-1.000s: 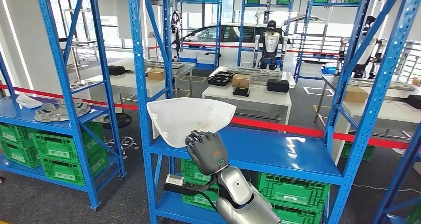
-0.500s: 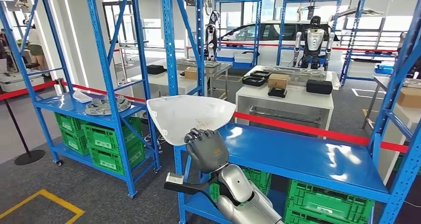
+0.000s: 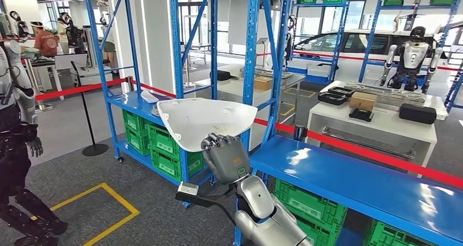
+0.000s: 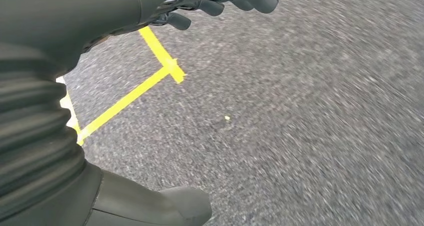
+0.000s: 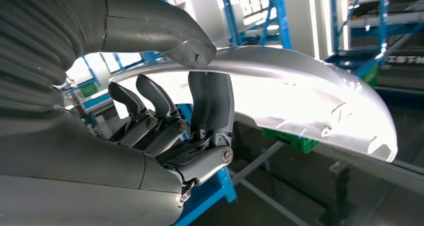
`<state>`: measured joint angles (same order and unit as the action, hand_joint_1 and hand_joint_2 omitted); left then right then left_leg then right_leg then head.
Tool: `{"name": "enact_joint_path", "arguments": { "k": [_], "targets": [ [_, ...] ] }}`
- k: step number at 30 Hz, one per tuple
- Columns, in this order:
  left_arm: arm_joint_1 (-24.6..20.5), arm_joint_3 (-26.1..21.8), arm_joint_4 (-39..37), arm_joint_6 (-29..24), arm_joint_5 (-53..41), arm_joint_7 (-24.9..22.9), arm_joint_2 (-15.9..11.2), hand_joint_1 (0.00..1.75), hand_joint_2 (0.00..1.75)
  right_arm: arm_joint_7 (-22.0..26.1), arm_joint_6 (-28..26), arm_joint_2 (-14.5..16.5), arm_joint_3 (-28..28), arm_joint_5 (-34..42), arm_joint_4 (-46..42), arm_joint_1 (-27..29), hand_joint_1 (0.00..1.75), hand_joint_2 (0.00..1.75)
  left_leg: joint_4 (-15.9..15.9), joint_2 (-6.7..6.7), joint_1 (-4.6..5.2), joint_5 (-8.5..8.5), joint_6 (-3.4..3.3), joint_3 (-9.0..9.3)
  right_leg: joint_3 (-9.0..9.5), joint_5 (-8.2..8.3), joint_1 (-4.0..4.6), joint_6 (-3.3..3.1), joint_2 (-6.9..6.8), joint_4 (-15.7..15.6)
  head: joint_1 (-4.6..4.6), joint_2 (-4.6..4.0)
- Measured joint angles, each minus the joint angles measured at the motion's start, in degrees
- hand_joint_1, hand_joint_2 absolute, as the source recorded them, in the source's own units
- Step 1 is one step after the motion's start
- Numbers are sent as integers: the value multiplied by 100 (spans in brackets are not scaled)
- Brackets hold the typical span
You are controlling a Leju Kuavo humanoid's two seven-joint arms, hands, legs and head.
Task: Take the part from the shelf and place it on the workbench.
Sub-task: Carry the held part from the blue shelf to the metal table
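Note:
The part (image 3: 205, 120) is a white curved shell with a pointed lower edge. My right hand (image 3: 226, 159) grips it from below and holds it up in front of me, off the blue shelf (image 3: 349, 175). In the right wrist view the thumb presses on top of the part (image 5: 300, 90) and the fingers (image 5: 210, 105) curl under its rim. The white workbench (image 3: 377, 123) stands far right behind a red barrier tape. My left hand (image 4: 100, 15) hangs over the grey floor, holding nothing, fingers apart from the thumb.
Blue shelf uprights (image 3: 251, 66) stand just behind the part, with green crates (image 3: 164, 142) below. Another humanoid robot (image 3: 13, 148) stands at the left edge beside a stanchion (image 3: 87, 120). Yellow floor tape (image 3: 104, 213) marks the carpet. People stand far back left.
The whole scene has shifted right as the camera turned left. My right hand still holds the part in the same place in the picture.

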<state>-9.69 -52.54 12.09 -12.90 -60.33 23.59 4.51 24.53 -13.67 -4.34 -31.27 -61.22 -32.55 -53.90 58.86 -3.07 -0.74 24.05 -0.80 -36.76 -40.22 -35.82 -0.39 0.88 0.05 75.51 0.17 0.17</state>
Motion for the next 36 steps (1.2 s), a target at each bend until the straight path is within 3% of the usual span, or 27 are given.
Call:
{"name": "enact_joint_path", "arguments": {
  "k": [2,4,6,7,8,10,12,14,15,16,17,19,20,21,24,26,27,28,30,31,32,33,34,36],
  "targets": [
    [-8,-1,1,-3,8,-3,-5,0,175,-2,-24,-1,1,-14,-41,8,159,175,13,-160,-2,-9,16,2,248,413,-5,-39,86,-613,4,0],
    [-31,-2,1,-9,11,-5,-1,0,175,-4,-60,-5,1,-41,-88,2,159,175,30,-301,-5,-26,63,-27,572,724,-16,-72,358,-1367,2,0],
    [-45,-3,1,-20,14,-15,-2,0,175,-7,-86,-11,1,-71,-125,2,159,175,16,-436,-27,-63,146,-75,672,779,-6,-85,484,-1640,1,0],
    [-41,-3,1,-27,15,-25,-6,0,175,-8,-94,-10,2,-82,-150,3,159,175,-8,-509,-37,-90,194,-91,679,795,4,-99,412,-1658,3,0],
    [-29,-3,0,-34,16,-32,-8,0,175,-8,-103,-1,2,-93,-180,2,159,175,-16,-500,-43,-103,227,-111,698,816,1,-131,337,-1683,2,0],
    [-27,-3,-2,-46,25,-39,-9,0,175,-2,-134,24,2,-119,-248,0,159,175,179,-208,-15,24,272,-222,748,861,-10,-212,185,-1745,-23,0],
    [-44,-3,-1,-53,34,-37,-15,0,175,5,-160,36,2,-145,-284,10,159,175,820,163,2,370,302,-513,765,869,2,-262,28,-1767,-45,0],
    [-34,-3,-2,-56,37,-40,-19,0,175,14,-168,37,2,-171,-300,49,159,175,1484,257,-9,626,337,-805,767,858,14,-276,-133,-1764,-50,0],
    [-22,-3,-3,-56,39,-45,-20,0,175,20,-170,39,2,-180,-312,73,159,175,1566,270,-14,617,349,-828,768,852,15,-275,-212,-1763,-54,0],
    [-13,-3,-4,-57,43,-52,-24,0,175,23,-172,44,2,-186,-327,92,159,175,1403,295,-18,505,358,-726,771,843,14,-268,-290,-1758,-58,0],
    [-9,-3,-4,-58,45,-57,-31,0,175,21,-172,49,2,-193,-351,104,159,175,1035,361,-20,331,360,-516,777,828,13,-254,-367,-1747,-62,0],
    [-12,-3,-4,-60,50,-64,-43,0,175,14,-170,56,2,-209,-406,106,159,175,295,623,13,111,330,-99,779,787,37,-207,-489,-1716,-83,0],
    [-14,-3,-4,-60,50,-64,-46,0,175,9,-171,57,2,-216,-429,105,159,175,98,733,31,79,309,19,778,770,54,-187,-522,-1703,-95,0],
    [-16,-3,-5,-61,51,-64,-46,0,175,7,-171,57,2,-220,-442,104,159,175,44,802,48,99,291,54,774,760,70,-173,-537,-1696,-105,0],
    [-15,-3,-4,-61,51,-64,-49,0,175,5,-172,56,2,-221,-446,104,159,175,31,793,41,80,276,59,772,755,77,-166,-549,-1688,-111,0],
    [1,-3,-4,-64,67,-63,-60,0,175,-2,-166,75,2,-235,-474,114,159,175,23,692,41,66,220,37,789,748,78,-140,-620,-1692,-103,0],
    [13,-3,-3,-66,75,-62,-71,0,175,-9,-162,95,2,-257,-511,124,159,175,9,579,32,49,160,30,743,648,58,-98,-516,-1560,-90,0],
    [22,-4,-2,-67,84,-62,-81,0,175,-20,-157,114,2,-278,-548,142,159,175,2,456,24,35,100,22,642,493,38,-55,-388,-1312,-71,0],
    [33,-5,-1,-68,87,-62,-95,0,175,-34,-151,133,2,-310,-594,200,159,175,-22,235,-1,7,20,21,259,79,-2,12,-57,-482,-38,0],
    [39,-5,-1,-68,87,-62,-96,0,175,-36,-148,131,2,-314,-595,238,159,175,-17,155,-1,5,15,16,89,-20,-3,13,-25,-153,-28,0],
    [48,-6,-1,-68,88,-62,-97,0,175,-33,-145,131,2,-320,-597,271,159,175,-10,70,0,2,17,10,-5,-17,-3,8,-13,-2,-23,0],
    [55,-7,-2,-68,88,-62,-97,0,175,-26,-137,132,2,-332,-605,293,159,175,-1,-17,1,-2,23,5,15,99,-4,-5,1,-87,-19,0],
    [59,-7,-2,-68,88,-60,-97,0,175,-18,-122,133,2,-344,-618,300,159,175,7,-100,-1,-8,32,3,151,300,-8,-23,35,-396,-15,0],
    [58,-7,-3,-68,88,-50,-92,0,175,4,-65,139,1,-384,-652,296,159,175,26,-252,-4,-26,74,-14,523,653,-23,-52,267,-1211,-16,0]
  ]
}}
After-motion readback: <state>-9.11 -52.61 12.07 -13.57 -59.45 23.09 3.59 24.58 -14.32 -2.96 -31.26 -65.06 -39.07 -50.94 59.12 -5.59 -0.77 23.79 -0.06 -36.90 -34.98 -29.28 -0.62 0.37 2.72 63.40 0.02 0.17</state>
